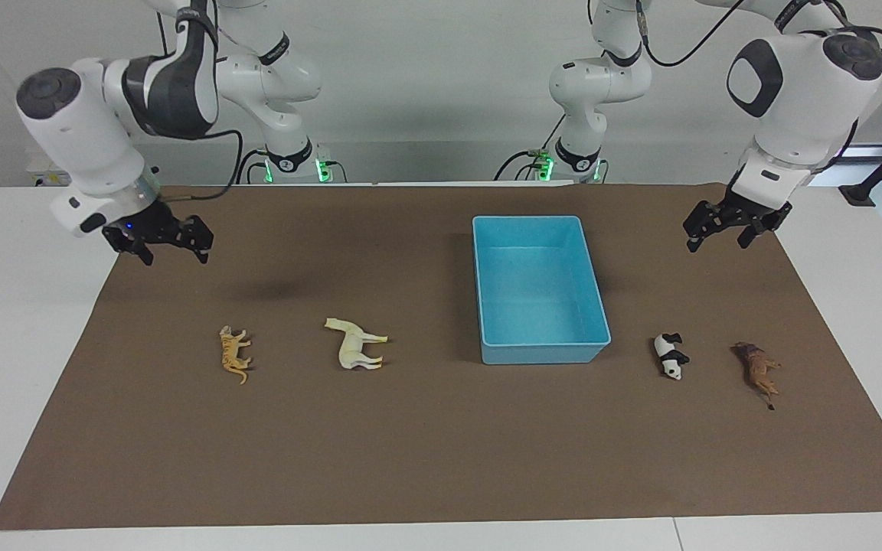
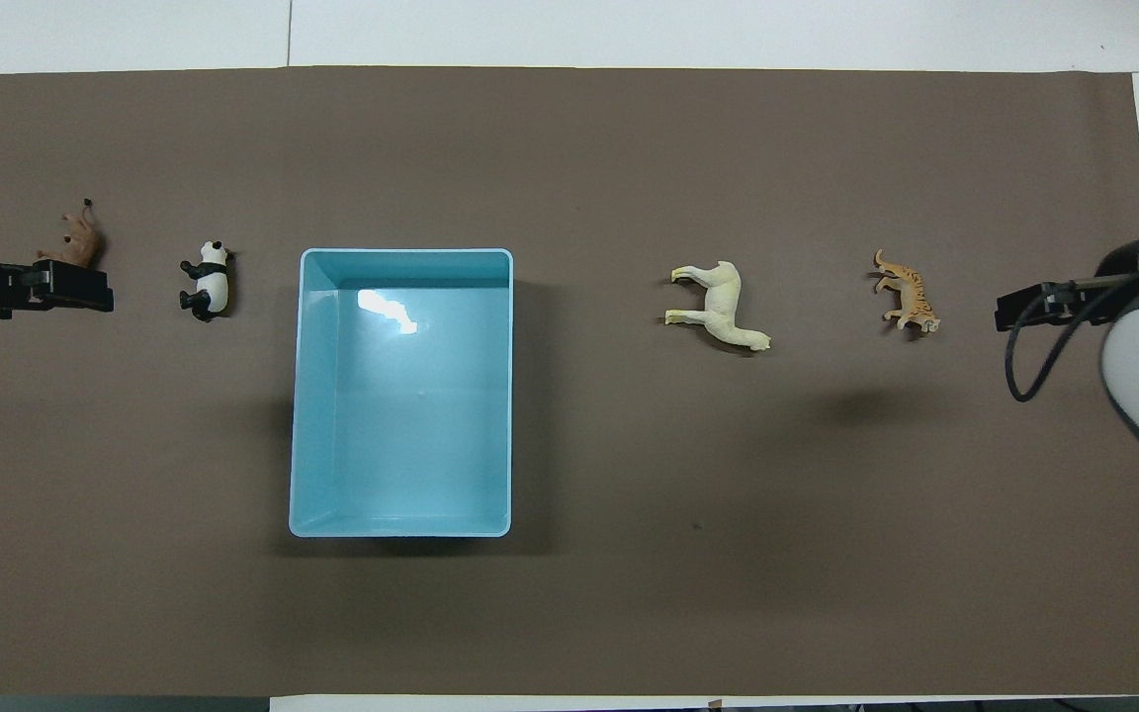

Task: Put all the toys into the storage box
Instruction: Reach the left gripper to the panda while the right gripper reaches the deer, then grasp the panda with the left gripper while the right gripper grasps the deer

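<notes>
The light blue storage box (image 1: 544,353) stands empty on the brown mat and also shows in the overhead view (image 2: 401,425). The cream-white horse (image 1: 355,344) (image 2: 723,307) and orange tiger (image 1: 234,353) (image 2: 908,292) lie on their sides toward the right arm's end. The panda (image 1: 671,356) (image 2: 209,280) and brown lion (image 1: 756,369) (image 2: 80,237) lie toward the left arm's end. My left gripper (image 1: 719,241) (image 2: 85,289) hangs open and empty over the mat by the lion. My right gripper (image 1: 173,251) (image 2: 1014,309) hangs open and empty over the mat's edge by the tiger.
The brown mat (image 1: 426,451) covers most of the white table (image 1: 12,306). All four toys lie in a row with the box's end that is farther from the robots. Bare white table borders the mat at both arms' ends.
</notes>
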Robot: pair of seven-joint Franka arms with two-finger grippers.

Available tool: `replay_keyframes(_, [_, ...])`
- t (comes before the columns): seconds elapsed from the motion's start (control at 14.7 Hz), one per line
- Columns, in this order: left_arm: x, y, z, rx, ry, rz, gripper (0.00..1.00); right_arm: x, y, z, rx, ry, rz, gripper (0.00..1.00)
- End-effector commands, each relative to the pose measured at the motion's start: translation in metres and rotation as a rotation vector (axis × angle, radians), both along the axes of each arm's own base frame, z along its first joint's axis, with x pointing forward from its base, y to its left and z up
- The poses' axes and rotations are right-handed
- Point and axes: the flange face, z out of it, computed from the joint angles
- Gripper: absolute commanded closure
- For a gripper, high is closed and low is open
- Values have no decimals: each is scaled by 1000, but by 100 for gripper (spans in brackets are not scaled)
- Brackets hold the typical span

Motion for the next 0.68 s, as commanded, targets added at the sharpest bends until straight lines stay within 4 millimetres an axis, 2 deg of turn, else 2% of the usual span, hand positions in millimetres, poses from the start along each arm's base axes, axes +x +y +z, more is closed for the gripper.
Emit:
replay_keyframes(0.0, [30,5,-47,4,-26,21,0,19,6,-50,-8,-32,63,0])
replay_keyframes(0.2, [58,4,-98,-2,-79,29,0,31,7,-94,-18,-68,137,0])
replay_keyframes(0.41, [56,5,-136,-4,-108,31,0,39,8,-125,-17,-65,187,0])
replay_keyframes(0.48, [59,4,-158,-6,-84,33,0,41,9,-134,-19,-70,189,0])
replay_keyframes(0.61, [63,4,-186,-10,-74,36,0,45,26,-145,-20,-82,214,0])
